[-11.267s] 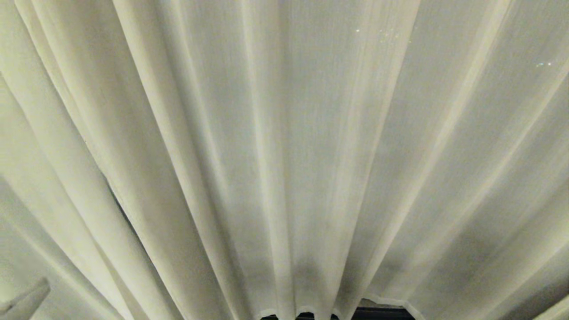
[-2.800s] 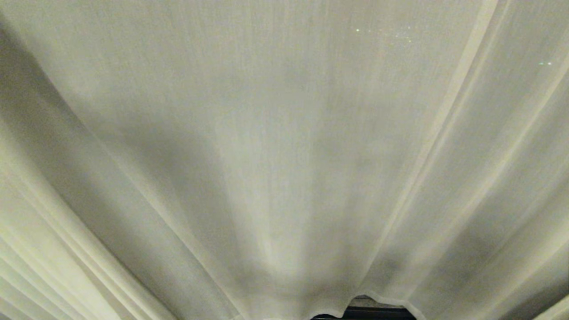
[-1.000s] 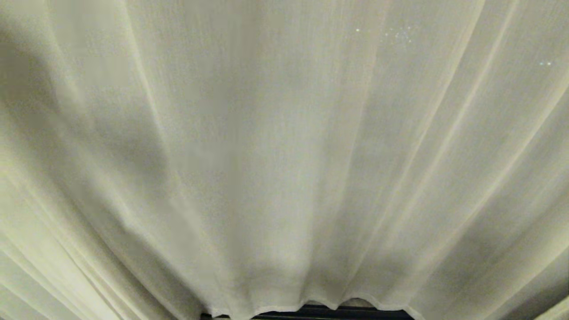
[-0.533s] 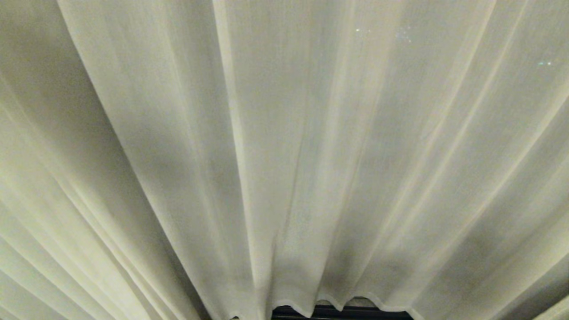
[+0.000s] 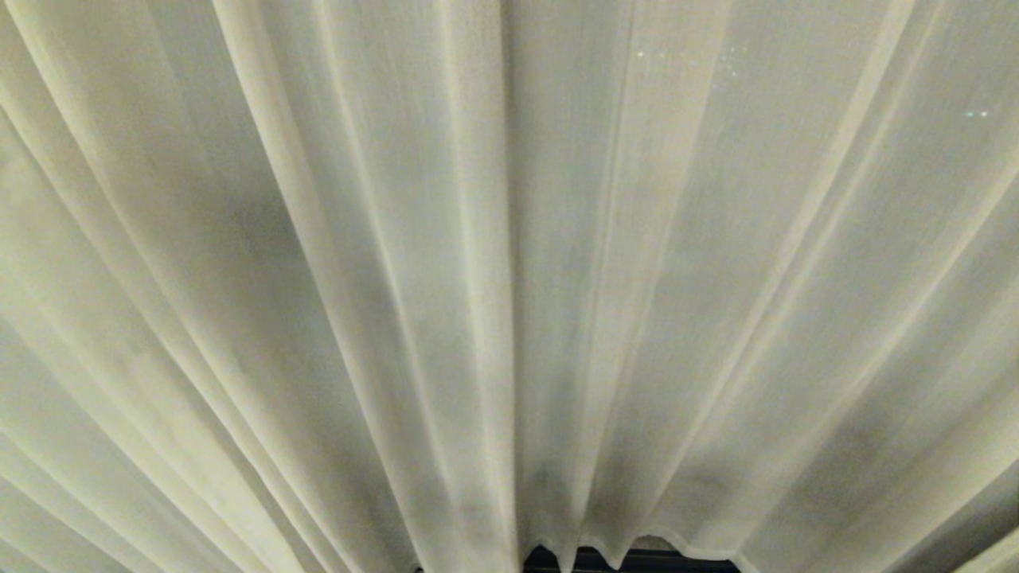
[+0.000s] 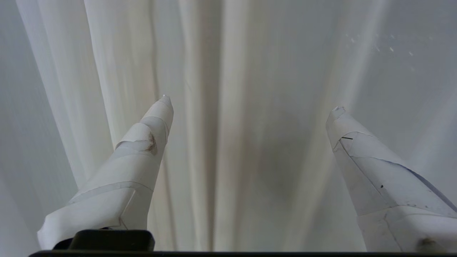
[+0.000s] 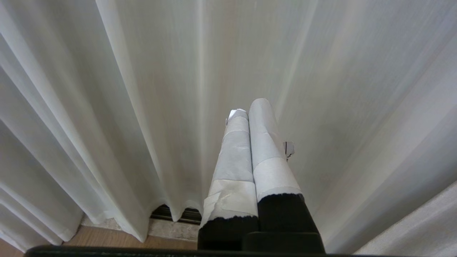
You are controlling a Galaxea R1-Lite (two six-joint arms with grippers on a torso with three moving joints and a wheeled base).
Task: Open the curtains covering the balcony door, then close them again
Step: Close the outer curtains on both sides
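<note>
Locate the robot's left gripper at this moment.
The left gripper shows only in the left wrist view, its fingers spread wide and empty, facing the pleated curtains; the head view does not show it.

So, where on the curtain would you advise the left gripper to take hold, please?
Probably the raised vertical pleat straight ahead between the open left gripper fingers. Come straight on from the room side, one finger on each side of the fold: it stands proud of the curtain, so there is cloth to pinch.

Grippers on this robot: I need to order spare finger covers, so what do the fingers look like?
Left gripper: two tapered fingers wrapped in white tape, one with a brown scuff, on a black base. Right gripper: two slimmer rounded fingers taped white over black bodies, the tape torn at its lower edge.
</note>
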